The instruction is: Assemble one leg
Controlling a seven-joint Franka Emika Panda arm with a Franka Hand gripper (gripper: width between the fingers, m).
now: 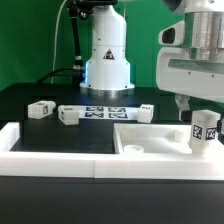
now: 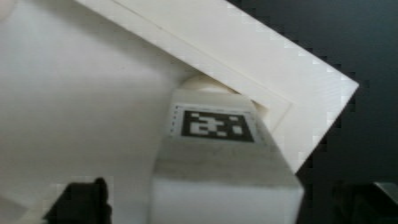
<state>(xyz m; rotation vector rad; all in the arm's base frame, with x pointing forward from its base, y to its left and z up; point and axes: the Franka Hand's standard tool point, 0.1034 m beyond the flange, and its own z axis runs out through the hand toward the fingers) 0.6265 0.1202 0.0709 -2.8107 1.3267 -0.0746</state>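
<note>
From the exterior view, the pincer [image 1: 203, 118] hangs at about three o'clock over the black bench [image 1: 40, 135], open around a tagged leg [image 1: 204, 131] standing upright on the white panel [image 1: 160, 142]; three more legs [image 1: 40, 109] lie loose across the middle, either side of the marker board [image 1: 105, 112], and a white rail [image 1: 50, 151] runs along the near edge. In the wrist view the leg [image 2: 217, 150] sits between the dark fingers [image 2: 80, 198], its top end against the panel [image 2: 143, 75] at twelve o'clock.
</note>
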